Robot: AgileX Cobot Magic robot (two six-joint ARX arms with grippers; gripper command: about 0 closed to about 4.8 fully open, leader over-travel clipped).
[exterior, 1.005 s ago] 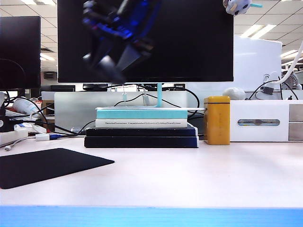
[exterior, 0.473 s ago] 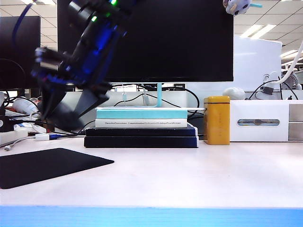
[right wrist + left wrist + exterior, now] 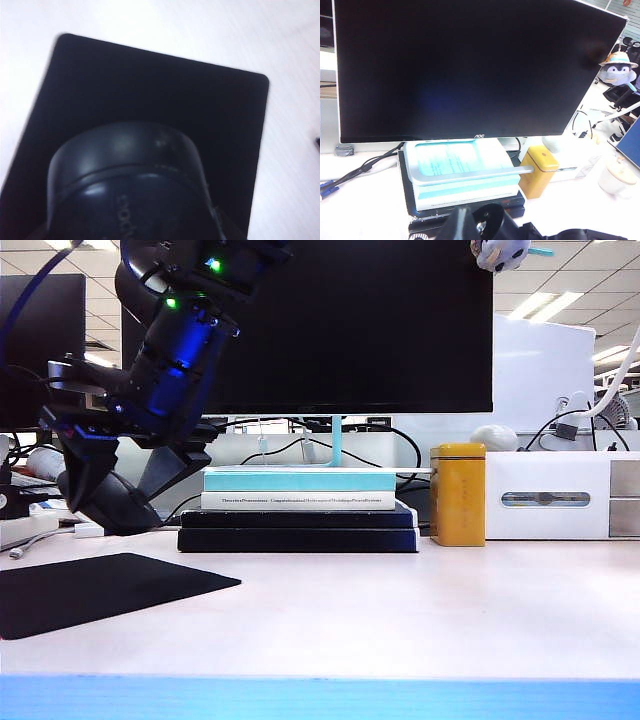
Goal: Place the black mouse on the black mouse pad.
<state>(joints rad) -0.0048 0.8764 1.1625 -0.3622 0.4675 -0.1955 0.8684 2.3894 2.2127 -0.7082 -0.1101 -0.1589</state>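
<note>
The black mouse pad lies flat at the table's front left. My right gripper has reached across to the left side and hangs a little above the pad's far edge. It is shut on the black mouse, a dark rounded shape between its fingers. In the right wrist view the black mouse fills the near part of the picture, with the black mouse pad spread beneath it. Only dark parts of my left gripper show, facing the monitor; its jaws cannot be made out.
A large black monitor stands behind a stack of books. A yellow tin and a white box sit to the right. Cables and plugs crowd the far left. A blue strip marks the table's front edge.
The right arm has swung down and to the left, from in front of the monitor to just above the far edge of the mouse pad, carrying the mouse.
</note>
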